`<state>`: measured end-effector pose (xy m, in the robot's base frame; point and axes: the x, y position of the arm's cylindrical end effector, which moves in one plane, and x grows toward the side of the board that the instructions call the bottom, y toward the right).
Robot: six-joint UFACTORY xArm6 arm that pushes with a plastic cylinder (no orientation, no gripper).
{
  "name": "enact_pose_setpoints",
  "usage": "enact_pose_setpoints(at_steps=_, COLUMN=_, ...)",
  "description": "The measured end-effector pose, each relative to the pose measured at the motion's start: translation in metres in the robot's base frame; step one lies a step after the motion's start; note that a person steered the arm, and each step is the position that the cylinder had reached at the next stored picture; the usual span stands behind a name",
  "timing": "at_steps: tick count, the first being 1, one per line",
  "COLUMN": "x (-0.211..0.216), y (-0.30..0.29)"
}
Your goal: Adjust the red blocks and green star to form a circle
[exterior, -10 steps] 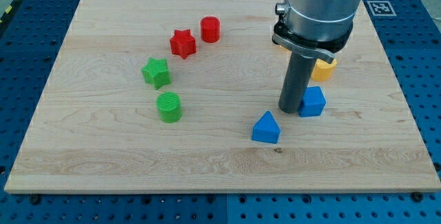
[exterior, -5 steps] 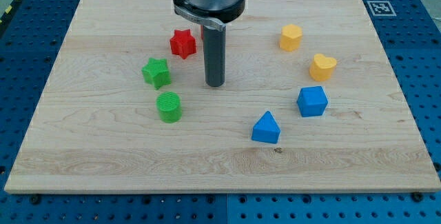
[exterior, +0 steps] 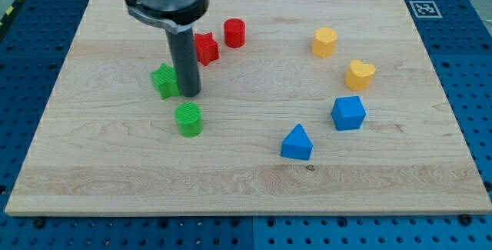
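Observation:
My tip (exterior: 189, 94) rests on the board right beside the green star (exterior: 164, 80), on its right side, partly hiding it. The red star (exterior: 206, 48) sits just above and to the right of the rod. The red cylinder (exterior: 234, 32) stands to the right of the red star, near the view's top. The green cylinder (exterior: 188, 119) is just below my tip.
A yellow block (exterior: 324, 41) and a yellow heart (exterior: 359, 75) lie at the right. A blue cube (exterior: 348, 113) and a blue triangular block (exterior: 297, 142) lie at the lower right. All sit on the wooden board (exterior: 92, 165).
The rod has swept from the right side by the blue cube across the board to the left, and now stands against the green star. The green star has moved slightly to the left; the other blocks look unmoved.

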<state>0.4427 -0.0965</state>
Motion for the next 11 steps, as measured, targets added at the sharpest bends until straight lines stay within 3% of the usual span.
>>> enact_pose_setpoints(at_steps=1, x=-0.006, y=-0.014)
enact_pose_setpoints(at_steps=5, x=-0.049, y=0.049)
enact_pose_setpoints(at_steps=7, x=-0.082, y=0.051)
enact_pose_setpoints(at_steps=11, x=-0.087, y=0.025)
